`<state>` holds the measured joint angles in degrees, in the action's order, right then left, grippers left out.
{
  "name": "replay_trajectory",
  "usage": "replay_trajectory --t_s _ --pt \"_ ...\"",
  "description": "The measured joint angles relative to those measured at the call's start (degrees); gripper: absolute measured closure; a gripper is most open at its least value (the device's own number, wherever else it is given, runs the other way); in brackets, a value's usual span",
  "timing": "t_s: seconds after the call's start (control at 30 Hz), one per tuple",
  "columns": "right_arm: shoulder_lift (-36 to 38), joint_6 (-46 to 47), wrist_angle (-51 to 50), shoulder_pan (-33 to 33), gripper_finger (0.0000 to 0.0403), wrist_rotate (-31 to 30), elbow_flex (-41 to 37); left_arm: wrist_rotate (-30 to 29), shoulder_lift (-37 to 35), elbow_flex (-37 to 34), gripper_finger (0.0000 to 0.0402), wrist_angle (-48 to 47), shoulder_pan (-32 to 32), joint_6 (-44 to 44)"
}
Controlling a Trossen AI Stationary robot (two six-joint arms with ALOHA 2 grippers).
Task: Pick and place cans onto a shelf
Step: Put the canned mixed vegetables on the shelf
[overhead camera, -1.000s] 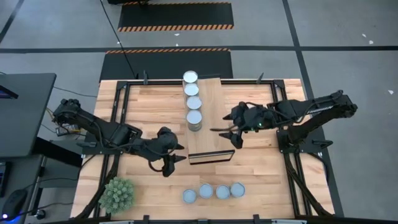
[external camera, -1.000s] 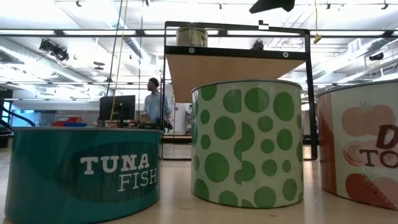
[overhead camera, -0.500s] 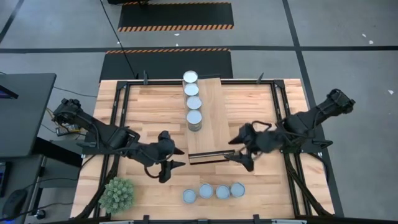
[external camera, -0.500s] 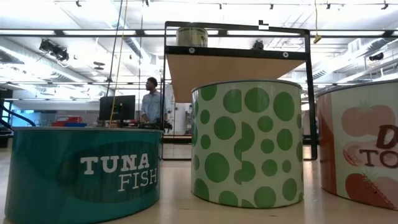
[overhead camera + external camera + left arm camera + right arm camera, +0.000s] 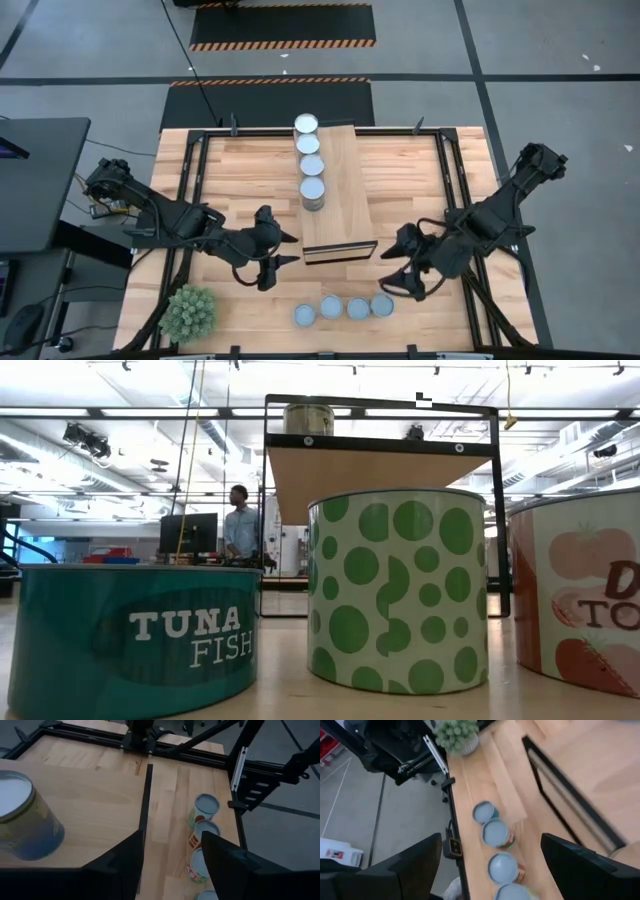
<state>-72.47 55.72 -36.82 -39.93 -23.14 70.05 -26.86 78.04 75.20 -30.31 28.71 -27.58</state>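
Right gripper (image 5: 397, 277) hangs just off the shelf (image 5: 338, 190) front end, above the rightmost can (image 5: 381, 304), fingers spread wide, empty. Four cans sit in a row on the shelf; four more line the table near its front end. Left gripper (image 5: 282, 249) waits beside the shelf's front end (fingers apart, holding nothing).

A grey floor (image 5: 90, 60) crossed by dark lines surrounds the table, with two black mats (image 5: 282, 25) edged in orange-and-black stripes at the top centre. A dark desk (image 5: 35, 180) sits at the left edge. In the low view, rows of ceiling lights (image 5: 120, 410) run across the top, and a person (image 5: 240, 525) stands by a monitor (image 5: 190, 532) at centre left.
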Motion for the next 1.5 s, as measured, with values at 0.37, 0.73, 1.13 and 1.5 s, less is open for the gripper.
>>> replay_trajectory --t_s 0.37,0.73,1.13,1.5 --pt "-10.65 0.18 10.84 -1.22 0.0056 4.91 -0.73 0.08 0.02 0.0 0.0198 -0.16 0.02 0.18" --pt "-16.15 0.15 19.62 -1.22 0.0056 6.59 -0.62 1.25 0.02 -0.02 0.0198 -1.34 0.04 0.37" --pt "-14.14 0.98 13.9 -1.29 0.0056 11.93 -0.58 20.71 0.64 -0.01 0.0198 3.12 3.23 -4.3" --pt "-5.82 -1.7 -5.27 -2.02 0.0056 7.38 -0.58 18.81 9.31 -0.04 0.0198 13.09 10.88 -16.86"
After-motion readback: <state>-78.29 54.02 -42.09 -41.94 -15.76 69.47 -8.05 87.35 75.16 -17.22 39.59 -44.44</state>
